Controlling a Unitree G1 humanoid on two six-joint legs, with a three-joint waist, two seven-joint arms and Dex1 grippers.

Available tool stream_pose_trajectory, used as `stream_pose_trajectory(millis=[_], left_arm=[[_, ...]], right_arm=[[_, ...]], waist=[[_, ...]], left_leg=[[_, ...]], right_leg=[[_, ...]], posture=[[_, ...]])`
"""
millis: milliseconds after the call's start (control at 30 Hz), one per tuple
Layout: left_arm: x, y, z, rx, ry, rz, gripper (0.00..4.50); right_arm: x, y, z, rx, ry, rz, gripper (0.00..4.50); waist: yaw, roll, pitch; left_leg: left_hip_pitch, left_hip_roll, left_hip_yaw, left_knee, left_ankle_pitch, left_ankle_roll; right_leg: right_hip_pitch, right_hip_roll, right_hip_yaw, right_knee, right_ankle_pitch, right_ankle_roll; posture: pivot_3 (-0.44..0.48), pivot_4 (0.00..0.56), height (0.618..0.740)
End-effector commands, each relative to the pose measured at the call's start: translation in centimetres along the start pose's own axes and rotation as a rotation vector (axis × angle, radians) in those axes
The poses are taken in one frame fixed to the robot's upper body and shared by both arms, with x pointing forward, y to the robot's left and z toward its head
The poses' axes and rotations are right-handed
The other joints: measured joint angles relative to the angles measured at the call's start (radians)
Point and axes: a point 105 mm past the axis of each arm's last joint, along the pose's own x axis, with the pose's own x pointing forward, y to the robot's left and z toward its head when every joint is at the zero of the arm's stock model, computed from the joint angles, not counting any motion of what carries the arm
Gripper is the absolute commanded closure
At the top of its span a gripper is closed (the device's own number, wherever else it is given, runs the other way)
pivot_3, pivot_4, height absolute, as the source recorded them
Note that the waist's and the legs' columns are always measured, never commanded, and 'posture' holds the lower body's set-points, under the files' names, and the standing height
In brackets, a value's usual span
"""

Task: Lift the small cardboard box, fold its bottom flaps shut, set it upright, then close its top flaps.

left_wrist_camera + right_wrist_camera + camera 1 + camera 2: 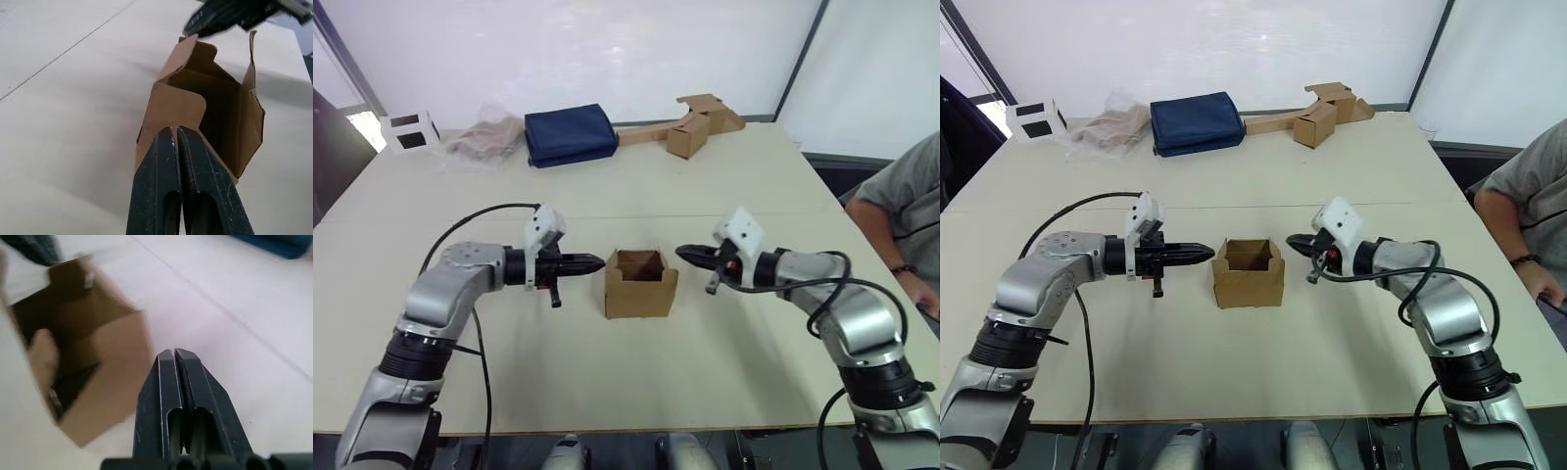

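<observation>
Sitting upright at frame centre on the pale beige table [607, 382]: small plain brown corrugated cardboard box [641, 292], open end up, top flaps [639, 259] standing roughly vertical, dark interior visible; bottom flaps hidden against the table, so whether they're folded can't be told.

Left black two-finger gripper [595, 261] centre-left of frame, fingers pressed together, holding nothing, tip pointing at the box's left wall, just beside it; contact can't be confirmed.

Right black two-finger gripper [687, 254] centre-right, fingers likewise pressed together and empty, tip just off the box's right top edge with a slight gap showing.

Key relation: box directly between the two tips, both pointing inward along one horizontal line across the frame at about flap height; box only slightly wider than tall, wider side along that same line; left tip looks marginally nearer.

Judged: positioned either to squeeze the side walls for a lift or to nudge the side flaps inward; risk of box sliding or tipping if one side pushes first.
</observation>
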Motion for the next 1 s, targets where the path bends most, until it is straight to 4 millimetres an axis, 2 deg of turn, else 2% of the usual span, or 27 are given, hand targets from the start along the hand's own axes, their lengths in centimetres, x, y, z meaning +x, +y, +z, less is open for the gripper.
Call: stream_pose_trajectory(millis=[33,233,500,733,1000], left_arm=[[0.5,-0.4,0.4,0.038,-0.016,-0.011,4.40],[1.6,-0.7,-0.5,0.049,-0.011,-0.016,4.40],[2.2,-0.7,-0.7,0.050,-0.025,-0.016,4.40],[3.0,-0.9,-1.1,0.050,-0.026,-0.018,4.40],[3.1,-0.9,-1.4,0.047,-0.023,-0.010,4.40]], right_arm=[[0.0,0.2,1.1,-0.043,-0.038,0.011,4.50],[0.3,1.4,1.3,-0.038,-0.046,0.083,4.50],[0.1,1.6,1.5,-0.040,-0.041,0.103,4.50],[1.5,2.7,0.7,-0.051,-0.006,0.178,4.50],[2.1,2.4,0.2,-0.081,0.026,0.191,4.50]], waist=[[0.002,0.000,0.000],[0.001,0.000,0.000],[0.001,0.000,0.000],[0.001,0.000,0.000],[0.001,0.000,0.000]], left_leg=[[0.000,0.000,0.000,0.000,0.000,0.000],[0.000,0.000,0.000,0.000,0.000,0.000],[0.000,0.000,0.000,0.000,0.000,0.000],[0.000,0.000,0.000,0.000,0.000,0.000],[0.000,0.000,0.000,0.000,0.000,0.000]], right_leg=[[0.000,0.000,0.000,0.000,0.000,0.000],[0.000,0.000,0.000,0.000,0.000,0.000],[0.000,0.000,0.000,0.000,0.000,0.000],[0.000,0.000,0.000,0.000,0.000,0.000],[0.000,0.000,0.000,0.000,0.000,0.000]], posture=[[0.000,0.150,0.740],[0.000,0.150,0.740],[0.000,0.150,0.740],[0.000,0.150,0.740],[0.000,0.150,0.740]])
